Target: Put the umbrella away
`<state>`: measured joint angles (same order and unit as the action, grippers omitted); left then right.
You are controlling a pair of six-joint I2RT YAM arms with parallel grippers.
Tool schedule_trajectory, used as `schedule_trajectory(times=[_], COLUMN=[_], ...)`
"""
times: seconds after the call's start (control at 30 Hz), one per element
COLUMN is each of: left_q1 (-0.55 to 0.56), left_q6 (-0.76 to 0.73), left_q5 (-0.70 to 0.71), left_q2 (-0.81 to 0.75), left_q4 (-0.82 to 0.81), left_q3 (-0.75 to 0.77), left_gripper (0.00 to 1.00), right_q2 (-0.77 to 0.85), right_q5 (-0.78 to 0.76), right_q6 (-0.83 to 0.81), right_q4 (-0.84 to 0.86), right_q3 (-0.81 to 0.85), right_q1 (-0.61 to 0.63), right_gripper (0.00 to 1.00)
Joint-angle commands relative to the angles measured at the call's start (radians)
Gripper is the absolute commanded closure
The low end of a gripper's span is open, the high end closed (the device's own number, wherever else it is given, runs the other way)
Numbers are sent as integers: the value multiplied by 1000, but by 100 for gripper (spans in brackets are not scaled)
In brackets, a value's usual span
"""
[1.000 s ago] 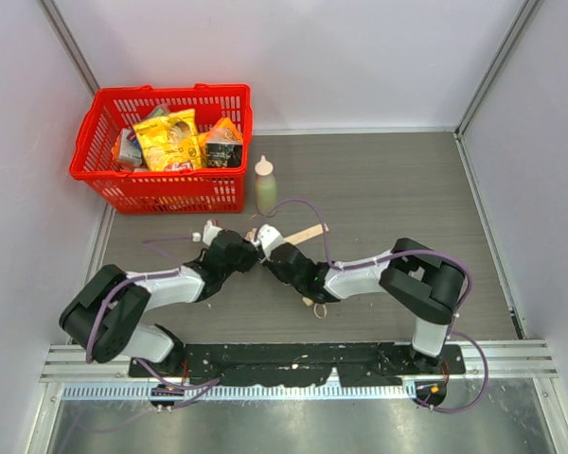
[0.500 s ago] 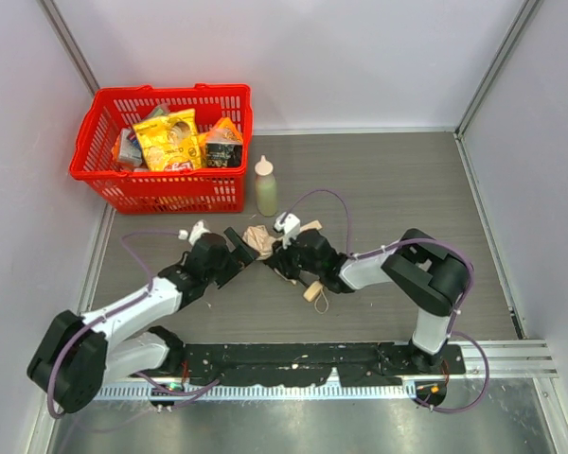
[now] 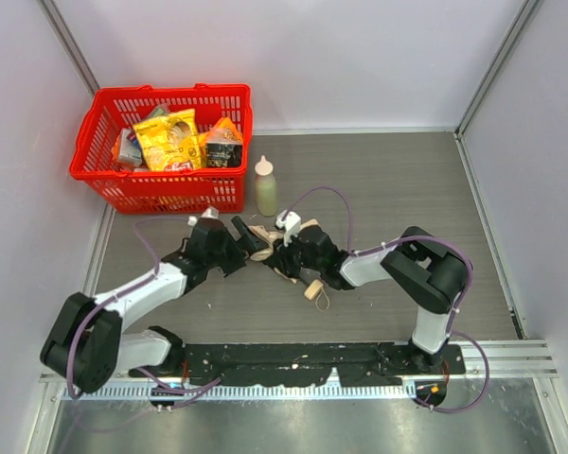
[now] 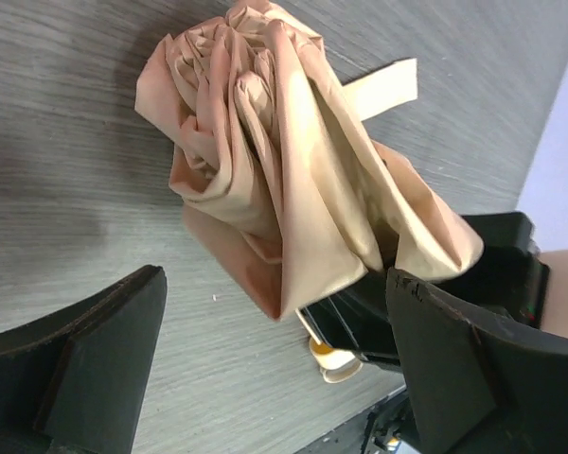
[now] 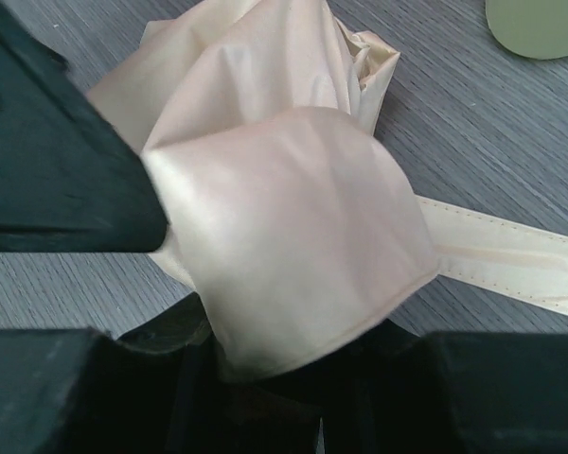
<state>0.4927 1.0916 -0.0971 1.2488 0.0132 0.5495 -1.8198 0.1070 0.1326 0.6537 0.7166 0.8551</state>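
Cream fabric of the umbrella (image 3: 263, 233) is crumpled into a loose bunch with deep folds. It lies on the grey wood-grain table (image 3: 407, 189) near the centre of the top view. A flat pale strap (image 4: 383, 85) sticks out of the bunch, and the small pale knob handle (image 3: 311, 290) lies to the lower right of it. Much bare table is open on the right, up to the wall. The red basket (image 3: 170, 93) fills the upper left, and a pale green bottle (image 3: 265, 187) stands just above the bunch. Spread wide, the left gripper (image 4: 275, 284) has its 2 fingers on both sides of the fabric without touching it. The right gripper (image 3: 278, 252) pinches the fabric's other end.
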Motion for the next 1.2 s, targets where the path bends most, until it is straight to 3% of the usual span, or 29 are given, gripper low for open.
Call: schedule_trajectory(times=[0.0,0.2,0.43,0.53,0.67,1.0,1.17], left_q1=[-3,-23,-66,-66,-63,-13,33], left_q6=[73,240,208,183,125,162,166], left_q5=[63,165,102,42,26,40,88], left_q2=[-136,-117,145,222,351,331,345], left_q4=[-89,223,476,504,697,670,556], left_q3=[-46,87,415,478,588,511,480], left_gripper=[0,0,0,0,0,0,0], right_q2=[-55,-45,-47,-44,-36,-23,-27], right_q5=[17,7,11,7,3,-3,11], right_q6=[-36,-53,-59,-67,-79,-79,-79], right_q4=[-213,-233,-239,-247,-266,-273,-281], right_q3=[-17,-14,-8,-8,-2,-2,6], right_q1=[5,7,7,9,9,13,18], right_gripper=[99,99,99,99,99,99,99])
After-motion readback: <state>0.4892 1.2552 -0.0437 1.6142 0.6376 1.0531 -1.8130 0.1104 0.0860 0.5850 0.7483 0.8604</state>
